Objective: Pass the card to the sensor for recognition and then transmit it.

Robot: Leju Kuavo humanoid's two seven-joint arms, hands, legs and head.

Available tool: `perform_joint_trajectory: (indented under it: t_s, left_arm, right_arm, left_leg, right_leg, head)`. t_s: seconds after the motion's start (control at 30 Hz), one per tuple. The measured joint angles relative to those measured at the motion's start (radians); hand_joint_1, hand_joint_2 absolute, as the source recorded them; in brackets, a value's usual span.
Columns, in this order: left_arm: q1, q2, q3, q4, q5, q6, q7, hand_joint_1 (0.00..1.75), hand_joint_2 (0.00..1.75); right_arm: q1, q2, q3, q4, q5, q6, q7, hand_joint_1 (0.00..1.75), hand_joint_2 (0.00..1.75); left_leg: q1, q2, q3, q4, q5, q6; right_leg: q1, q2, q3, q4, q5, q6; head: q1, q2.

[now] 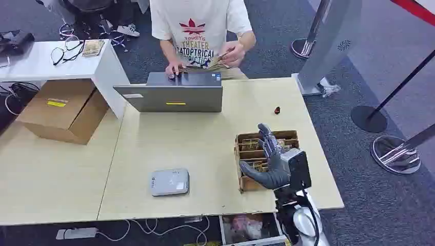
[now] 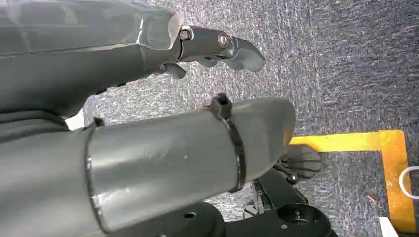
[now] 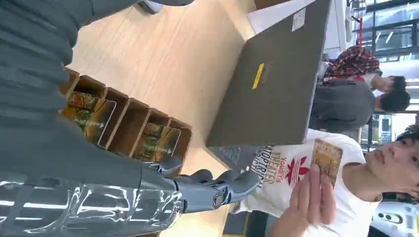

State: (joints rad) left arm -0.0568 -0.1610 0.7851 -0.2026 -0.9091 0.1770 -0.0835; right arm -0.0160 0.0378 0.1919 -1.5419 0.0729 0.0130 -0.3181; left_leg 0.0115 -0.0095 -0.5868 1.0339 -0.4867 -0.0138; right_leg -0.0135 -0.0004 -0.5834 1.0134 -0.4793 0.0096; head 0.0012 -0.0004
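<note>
Head view shows the right hand (image 1: pixel 273 163) nearest, hovering over the card box (image 1: pixel 245 183) at the table's near right, fingers spread and holding nothing. The box is divided into compartments, and cards (image 3: pixel 94 113) stand in several of them; the right wrist view shows them leaning in their slots just under the hand. The left hand (image 2: pixel 217 47) hangs over grey carpet, well away from the table, fingers loosely extended and empty.

Left of the box, near the table's front edge, lies the sensor (image 1: pixel 170 182), a flat grey pad, apart from everything else. Farther back stands a laptop (image 1: pixel 173 97), and behind it sits a person (image 1: pixel 200 31) holding up a card of their own.

By the look of it, the task is at its first step: picking a card. The next move calls for lowering the fingers into one slot, pinching a single card, lifting it free, then carrying it left to the sensor.
</note>
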Motion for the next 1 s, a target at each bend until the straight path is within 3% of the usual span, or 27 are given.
perform_joint_trajectory:
  t_s: [0.3, 0.47, 0.67, 1.0]
  left_arm:
    - [0.000, 0.000, 0.000, 0.000, 0.000, 0.000, -0.003, 0.00, 0.00]
    - [0.000, 0.000, 0.000, 0.000, -0.007, 0.000, -0.002, 0.00, 0.00]
    - [-0.005, -0.004, -0.001, 0.000, -0.016, 0.000, 0.010, 0.00, 0.00]
    - [-0.021, -0.009, -0.008, 0.000, -0.037, 0.000, 0.022, 0.00, 0.00]
  right_arm:
    - [-0.027, -0.003, 0.009, -0.007, 0.114, -0.077, -0.034, 0.00, 1.75]
    - [-0.057, -0.004, 0.028, -0.014, 0.252, -0.181, -0.058, 0.00, 1.75]
    - [-0.132, -0.012, 0.070, -0.003, 0.423, -0.305, -0.072, 0.00, 1.75]
    - [-0.304, -0.021, 0.154, 0.112, 0.576, -0.418, -0.045, 0.03, 1.75]
  left_leg:
    - [0.000, 0.000, 0.000, 0.000, 0.000, 0.000]
    - [0.000, 0.000, 0.000, 0.000, 0.000, 0.000]
    - [0.000, 0.000, 0.000, 0.000, 0.000, 0.000]
    - [0.000, 0.001, 0.000, 0.000, 0.001, 0.000]
  right_leg:
    - [0.000, 0.000, 0.000, 0.000, 0.000, 0.000]
    - [0.000, 0.000, 0.000, 0.000, 0.000, 0.000]
    - [0.000, 0.000, 0.000, 0.000, 0.000, 0.000]
    - [0.000, 0.001, 0.000, 0.000, 0.001, 0.000]
  head:
    - [0.000, 0.000]
    - [0.000, 0.000]
    - [0.000, 0.000]
    - [0.000, 0.000]
